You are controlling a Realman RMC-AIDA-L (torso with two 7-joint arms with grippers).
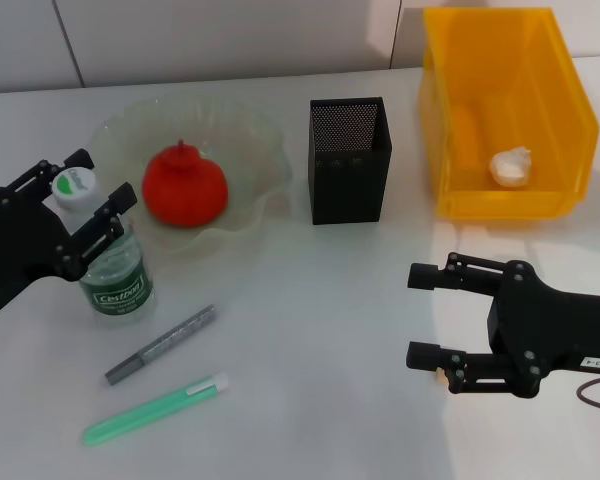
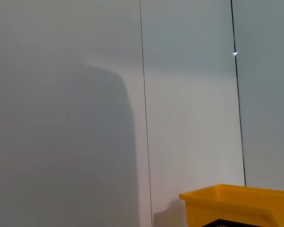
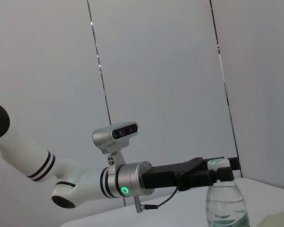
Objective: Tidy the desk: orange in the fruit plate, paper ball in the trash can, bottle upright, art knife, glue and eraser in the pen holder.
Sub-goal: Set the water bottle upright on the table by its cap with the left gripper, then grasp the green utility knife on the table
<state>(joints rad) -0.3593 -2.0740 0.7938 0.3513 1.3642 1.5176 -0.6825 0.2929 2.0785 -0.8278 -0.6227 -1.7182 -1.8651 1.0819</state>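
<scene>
The bottle [image 1: 115, 262] stood upright on the desk [image 1: 320, 340], just beside the fruit plate [image 1: 255, 165] holding the orange [image 1: 184, 187]. The left tool [image 1: 92, 208] straddled the bottle's neck below the cap, fingers spread. The sound procedure was to withdraw straight and level, avoiding contact that could tip the bottle. The right tool [image 1: 426, 317] sat idle and spread, near the trash can [image 1: 555, 205]. The desk was white, backed by pale wall panels [image 2: 189, 94].
</scene>
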